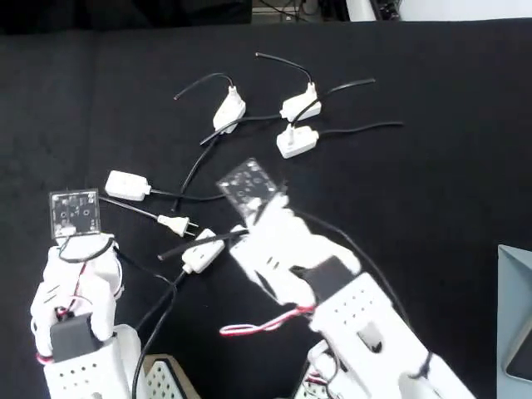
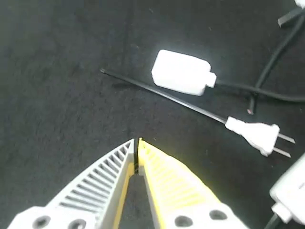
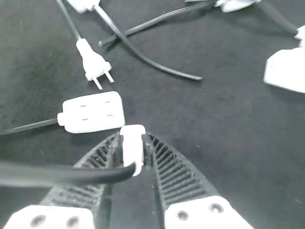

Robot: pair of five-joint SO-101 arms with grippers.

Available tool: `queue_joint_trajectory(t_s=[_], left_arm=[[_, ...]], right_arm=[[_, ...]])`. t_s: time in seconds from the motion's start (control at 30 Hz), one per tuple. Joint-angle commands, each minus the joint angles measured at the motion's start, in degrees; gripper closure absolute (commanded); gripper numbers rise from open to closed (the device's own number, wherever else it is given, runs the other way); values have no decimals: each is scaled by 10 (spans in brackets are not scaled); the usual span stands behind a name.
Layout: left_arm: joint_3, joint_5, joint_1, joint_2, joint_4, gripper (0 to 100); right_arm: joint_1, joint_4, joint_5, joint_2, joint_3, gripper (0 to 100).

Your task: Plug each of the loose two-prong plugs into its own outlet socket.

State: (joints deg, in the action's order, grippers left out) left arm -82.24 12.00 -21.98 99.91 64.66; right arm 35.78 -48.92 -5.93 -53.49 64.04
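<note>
The white plug (image 3: 132,145) pinched in the right arm's jaws keeps its prongs out of sight, and from above the arm's white housing (image 1: 278,249) covers it. A socket block (image 2: 291,191) is cut by the left wrist view's edge. A grey object (image 1: 515,312) is cropped at the high view's right edge, its kind unclear. Another white block (image 3: 286,71) runs off the right wrist view's edge

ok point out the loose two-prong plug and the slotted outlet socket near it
two-prong plug (image 3: 90,58): right wrist view, on its white body
outlet socket (image 3: 93,113): right wrist view, on its slotted face
</note>
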Motion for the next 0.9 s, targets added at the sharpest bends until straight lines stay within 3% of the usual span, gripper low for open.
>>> queue_joint_trajectory(t_s=[0.0, 0.17, 0.33, 0.87], left_arm=[[-18, -6, -17, 33, -6, 970], [-26, -6, -23, 44, -7, 970], [-29, -6, -22, 44, -6, 970], [-29, -4, -22, 44, -5, 970]], right_arm=[[39, 78, 4, 87, -42, 987], [67, 86, 4, 164, -85, 987], [67, 87, -32, 230, -126, 987], [64, 135, -37, 364, -172, 987]])
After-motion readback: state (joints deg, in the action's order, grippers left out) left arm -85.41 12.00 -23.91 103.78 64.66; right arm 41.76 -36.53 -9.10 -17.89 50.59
